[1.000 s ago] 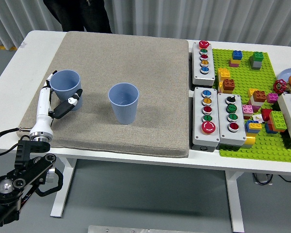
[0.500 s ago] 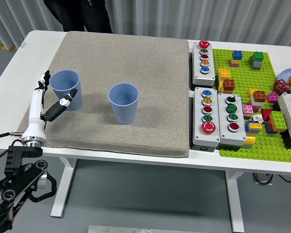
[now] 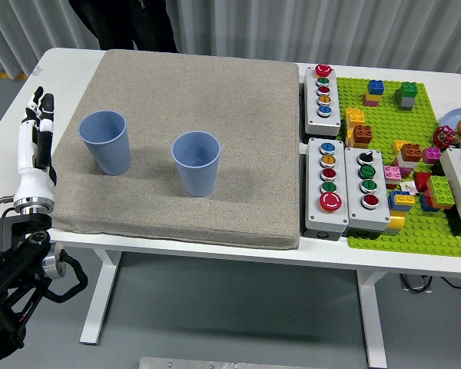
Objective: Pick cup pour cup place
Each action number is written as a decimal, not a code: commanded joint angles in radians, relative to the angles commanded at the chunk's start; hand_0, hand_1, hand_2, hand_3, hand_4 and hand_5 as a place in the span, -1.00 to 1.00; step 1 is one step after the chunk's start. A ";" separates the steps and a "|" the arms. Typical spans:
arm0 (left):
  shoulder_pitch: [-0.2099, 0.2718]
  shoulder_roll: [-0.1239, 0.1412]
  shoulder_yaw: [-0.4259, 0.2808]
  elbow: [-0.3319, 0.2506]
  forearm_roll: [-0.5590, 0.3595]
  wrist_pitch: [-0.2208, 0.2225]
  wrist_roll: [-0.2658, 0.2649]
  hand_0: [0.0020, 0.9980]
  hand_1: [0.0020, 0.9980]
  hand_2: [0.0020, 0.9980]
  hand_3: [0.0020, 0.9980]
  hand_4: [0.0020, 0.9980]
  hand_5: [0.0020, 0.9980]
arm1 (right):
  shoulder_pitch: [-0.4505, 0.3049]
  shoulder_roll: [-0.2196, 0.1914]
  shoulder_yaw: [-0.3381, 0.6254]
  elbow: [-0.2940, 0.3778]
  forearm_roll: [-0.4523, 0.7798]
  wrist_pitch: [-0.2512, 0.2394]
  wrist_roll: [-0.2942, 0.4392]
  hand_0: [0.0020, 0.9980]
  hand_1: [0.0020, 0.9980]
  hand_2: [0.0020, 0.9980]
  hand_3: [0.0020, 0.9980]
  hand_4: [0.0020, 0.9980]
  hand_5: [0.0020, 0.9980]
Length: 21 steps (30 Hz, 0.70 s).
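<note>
One view only here — the head camera, set high on the robot's side and tipped forward and down, so the white table (image 3: 61,58) runs from its near edge low in the frame to its far edge at the top. It stands well back, taking in the whole grey mat (image 3: 192,131) — the left hand (image 3: 35,142) comes in at the left edge, mat and both cups off to its right.
</note>
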 joint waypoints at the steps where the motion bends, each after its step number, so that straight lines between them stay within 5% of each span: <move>1: -0.008 0.005 -0.007 0.012 -0.046 -0.028 -0.010 0.77 0.74 0.92 0.88 0.13 1.00 | 0.000 0.000 0.000 0.000 0.000 -0.001 0.000 0.40 0.26 0.11 0.13 -1.00 -0.97; 7: -0.035 0.029 -0.030 0.044 -0.290 -0.131 -0.031 0.76 0.73 0.92 0.88 0.17 1.00 | 0.000 -0.001 -0.004 0.000 0.002 -0.004 0.000 0.40 0.26 0.11 0.13 -1.00 -0.97; 15: -0.054 0.031 -0.046 0.069 -0.625 -0.193 -0.034 0.75 0.73 0.91 0.88 0.19 1.00 | -0.003 -0.001 -0.006 0.001 -0.001 -0.004 -0.003 0.40 0.26 0.11 0.13 -1.00 -0.97; 21: -0.053 0.031 -0.054 0.079 -0.631 -0.193 -0.031 0.75 0.73 0.91 0.88 0.19 1.00 | -0.010 0.001 -0.004 0.002 -0.009 -0.005 -0.006 0.40 0.26 0.11 0.13 -1.00 -0.97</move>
